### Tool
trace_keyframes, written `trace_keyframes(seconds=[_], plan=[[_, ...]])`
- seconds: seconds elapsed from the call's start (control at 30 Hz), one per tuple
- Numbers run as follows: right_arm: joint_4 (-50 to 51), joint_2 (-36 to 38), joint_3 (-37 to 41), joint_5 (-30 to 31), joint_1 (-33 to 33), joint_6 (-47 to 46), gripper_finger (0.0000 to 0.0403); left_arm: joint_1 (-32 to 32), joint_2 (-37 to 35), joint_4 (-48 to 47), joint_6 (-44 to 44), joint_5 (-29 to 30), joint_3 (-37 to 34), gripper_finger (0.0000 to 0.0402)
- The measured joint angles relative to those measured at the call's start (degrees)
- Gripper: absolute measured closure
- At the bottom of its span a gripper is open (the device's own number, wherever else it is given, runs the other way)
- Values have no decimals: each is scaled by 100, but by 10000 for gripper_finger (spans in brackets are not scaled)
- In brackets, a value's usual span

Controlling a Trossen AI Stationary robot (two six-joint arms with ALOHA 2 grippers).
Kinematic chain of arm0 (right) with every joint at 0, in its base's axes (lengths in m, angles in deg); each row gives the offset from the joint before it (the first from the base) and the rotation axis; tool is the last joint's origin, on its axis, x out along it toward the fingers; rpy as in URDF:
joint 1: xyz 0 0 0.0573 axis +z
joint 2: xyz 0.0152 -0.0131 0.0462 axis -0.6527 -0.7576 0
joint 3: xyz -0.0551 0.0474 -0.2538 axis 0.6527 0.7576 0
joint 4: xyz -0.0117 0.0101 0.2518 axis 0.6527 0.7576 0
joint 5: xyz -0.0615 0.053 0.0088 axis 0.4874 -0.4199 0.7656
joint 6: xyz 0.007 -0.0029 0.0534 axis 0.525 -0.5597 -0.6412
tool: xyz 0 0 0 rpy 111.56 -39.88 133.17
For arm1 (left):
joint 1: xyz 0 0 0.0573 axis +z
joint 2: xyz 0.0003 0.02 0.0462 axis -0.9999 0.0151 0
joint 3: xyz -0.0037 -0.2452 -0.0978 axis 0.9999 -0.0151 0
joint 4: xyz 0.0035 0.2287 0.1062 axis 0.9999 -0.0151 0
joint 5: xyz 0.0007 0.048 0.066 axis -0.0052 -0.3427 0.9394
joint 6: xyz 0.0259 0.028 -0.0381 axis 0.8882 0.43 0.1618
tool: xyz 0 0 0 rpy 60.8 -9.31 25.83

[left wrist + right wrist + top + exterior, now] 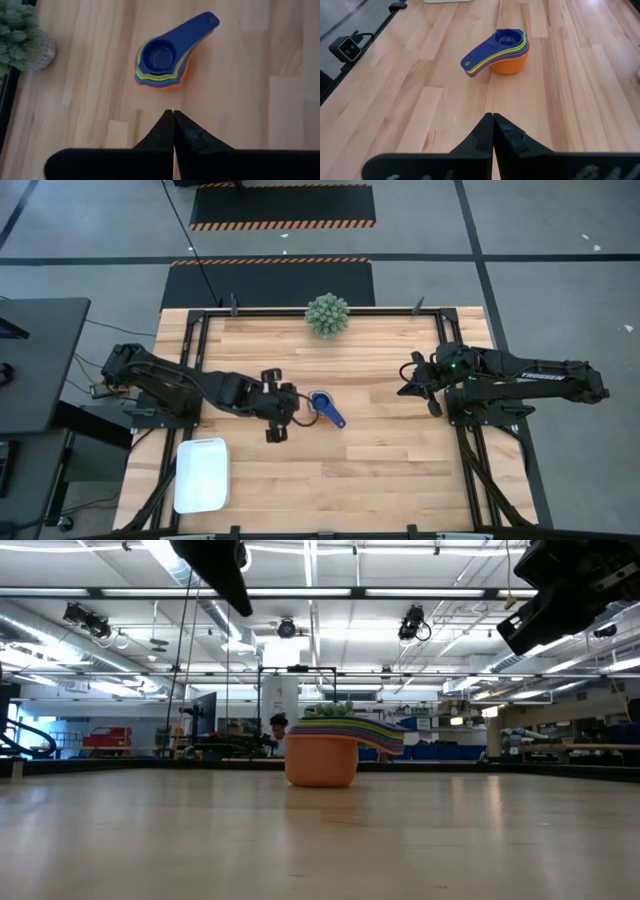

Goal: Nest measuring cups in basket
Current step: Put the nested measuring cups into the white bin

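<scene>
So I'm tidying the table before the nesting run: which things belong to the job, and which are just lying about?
Job: stack of nested plastic measuring cups, dark blue on top; white rectangular plastic basket.
Lying about: spiky green ball-shaped plant.

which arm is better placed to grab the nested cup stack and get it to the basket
Probably left: the shut left gripper is beside the nested plastic measuring cups, on the white plastic basket's side; the right gripper waits farther off.

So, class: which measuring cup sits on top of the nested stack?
The dark blue cup: smallest, innermost, its handle lying over the other cups' handles; the orange cup is outermost.
</scene>
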Motion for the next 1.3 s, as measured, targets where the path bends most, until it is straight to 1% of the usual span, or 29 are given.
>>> trace_keyframes(seconds=[0.23, 0.67, 0.83, 1.3], plan=[[-130, -36, 0, -1, 0, 2, 386, -176, 228, 77, 136, 49, -3, 397], [-482, -42, 0, -1, 0, -1, 387, -391, 310, 926, 167, 62, 2, 397], [-582, -42, 0, -1, 0, 0, 386, -405, 338, 1012, 146, 65, 2, 397], [-803, -42, 0, -3, 0, -2, 387, -364, 466, 892, 163, 75, 4, 397]])
